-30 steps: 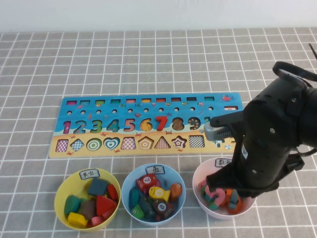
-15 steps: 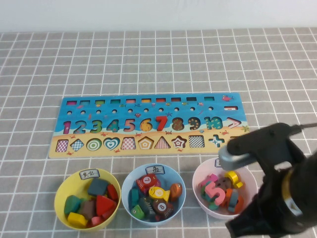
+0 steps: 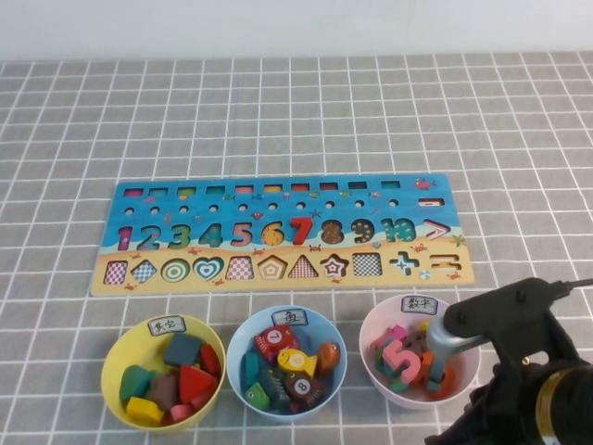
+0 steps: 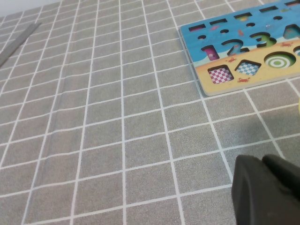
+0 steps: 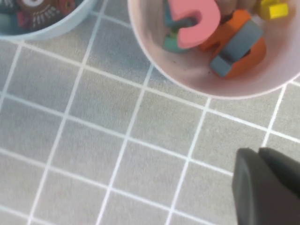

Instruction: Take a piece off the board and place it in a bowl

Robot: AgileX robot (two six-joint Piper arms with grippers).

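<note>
High view: pink bowl [image 3: 375, 357] holds number pieces [image 3: 402, 360].

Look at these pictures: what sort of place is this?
Probably a robot test table set up for a sorting exercise: a grid-patterned mat, a number puzzle board, three labelled bowls of pieces in front, and a robot arm.

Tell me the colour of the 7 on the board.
Red 7, clearest in the high view.
</note>
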